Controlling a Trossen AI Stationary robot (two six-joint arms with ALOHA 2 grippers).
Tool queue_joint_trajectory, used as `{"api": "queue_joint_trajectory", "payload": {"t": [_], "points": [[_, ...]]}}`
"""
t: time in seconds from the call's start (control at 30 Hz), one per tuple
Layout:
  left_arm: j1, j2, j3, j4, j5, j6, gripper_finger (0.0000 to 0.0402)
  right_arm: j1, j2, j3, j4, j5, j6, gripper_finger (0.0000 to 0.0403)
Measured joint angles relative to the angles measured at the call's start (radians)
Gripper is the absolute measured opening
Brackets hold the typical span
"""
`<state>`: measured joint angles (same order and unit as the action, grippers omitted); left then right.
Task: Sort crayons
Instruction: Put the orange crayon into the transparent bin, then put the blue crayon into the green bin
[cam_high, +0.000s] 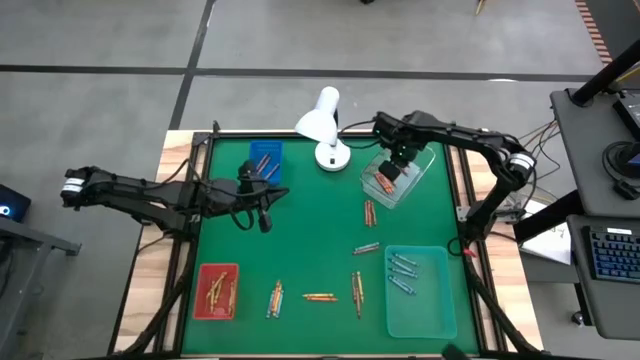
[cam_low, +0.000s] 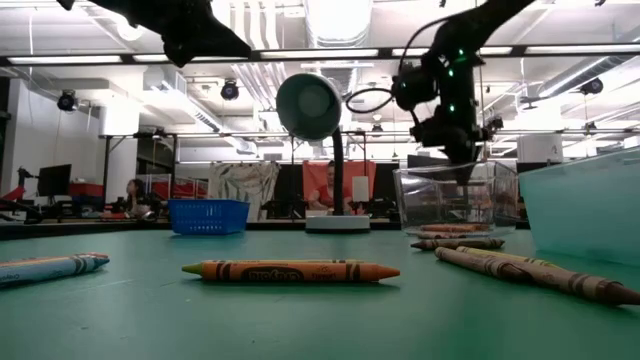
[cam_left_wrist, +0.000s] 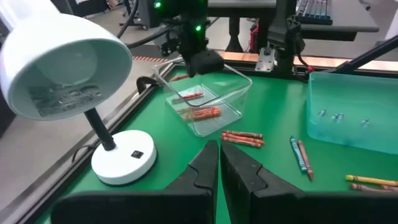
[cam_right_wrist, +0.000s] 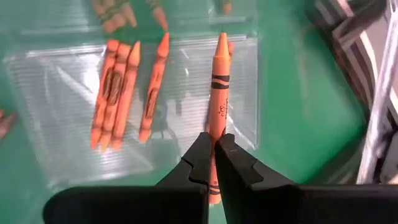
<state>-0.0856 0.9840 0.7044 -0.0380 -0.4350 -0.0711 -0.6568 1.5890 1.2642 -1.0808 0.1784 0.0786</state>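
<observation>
Crayons (cam_high: 319, 297) lie loose on the green table; an orange crayon (cam_right_wrist: 217, 93) hangs pinched in the right gripper (cam_right_wrist: 213, 149) over the clear tray (cam_high: 400, 170). Risk: released tilted, it could catch the rim and roll out.

Left to right:
- red tray (cam_high: 217, 291): yellow-gold sticks
- blue basket (cam_high: 265, 158): contents unclear
- left gripper (cam_left_wrist: 219, 163): closed, empty, hovering mid-table
- clear tray: orange-red sticks
- teal tray (cam_high: 420, 292): blue-grey sticks

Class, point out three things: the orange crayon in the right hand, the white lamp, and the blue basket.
orange crayon (cam_right_wrist: 219, 74), right wrist view, wrapper.
white lamp (cam_high: 320, 120), high view, shade.
blue basket (cam_low: 208, 215), low view, front wall.
</observation>
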Motion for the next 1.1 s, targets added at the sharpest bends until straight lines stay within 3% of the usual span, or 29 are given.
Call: {"api": "queue_joint_trajectory", "payload": {"t": [0.43,0.57,0.83,1.1], "points": [[-0.044,0.0,0.0,-0.018,0.0,-0.088,0.0,-0.059,0.0,-0.166,0.245,-0.046,-0.077,0.001],[-0.047,0.0,0.0,-0.019,0.0,-0.119,0.0,-0.059,0.0,-0.191,0.285,-0.055,-0.078,0.0028],[-0.047,0.012,0.0,-0.026,0.0,-0.181,0.0,-0.059,0.0,-0.168,0.309,-0.048,-0.072,0.0094],[-0.047,0.024,0.0,-0.079,0.012,-0.306,0.0,-0.041,-0.035,-0.068,0.247,-0.055,-0.018,0.0104]]}}
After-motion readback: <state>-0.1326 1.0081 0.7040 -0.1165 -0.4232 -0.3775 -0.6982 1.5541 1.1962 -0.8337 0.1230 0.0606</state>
